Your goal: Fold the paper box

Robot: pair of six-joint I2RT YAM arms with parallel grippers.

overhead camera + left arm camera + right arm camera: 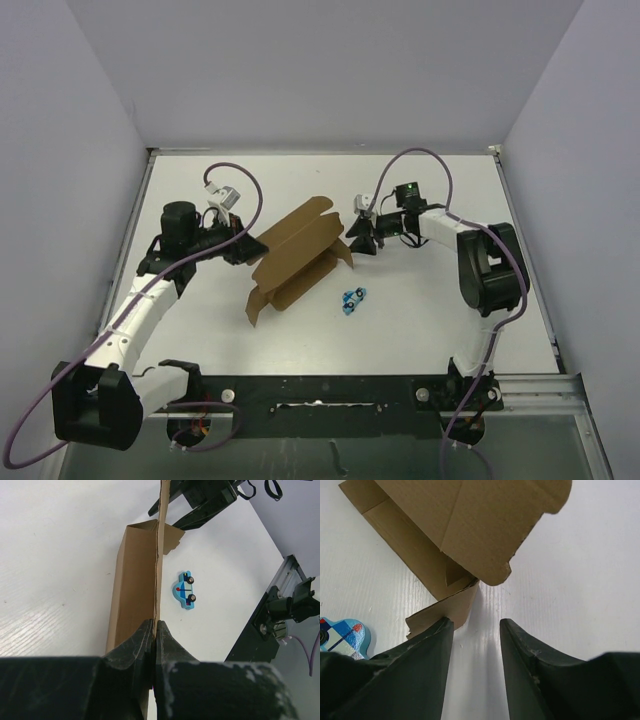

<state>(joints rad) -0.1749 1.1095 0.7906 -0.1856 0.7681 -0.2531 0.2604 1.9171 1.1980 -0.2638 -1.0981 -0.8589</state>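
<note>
The brown paper box (295,255) lies partly folded at the middle of the white table, its long panel raised. My left gripper (243,243) is shut on the box's left edge; in the left wrist view the thin cardboard edge (157,575) runs up from between the closed fingers (154,630). My right gripper (361,238) is open and empty, low over the table just right of the box. In the right wrist view its fingers (476,630) straddle bare table, with a small end flap (445,611) just ahead of the left finger and the big rounded flap (485,530) above.
A tiny blue toy car (352,298) lies on the table just in front of the box; it also shows in the left wrist view (185,589) and at the left edge of the right wrist view (342,637). White walls enclose the table on three sides.
</note>
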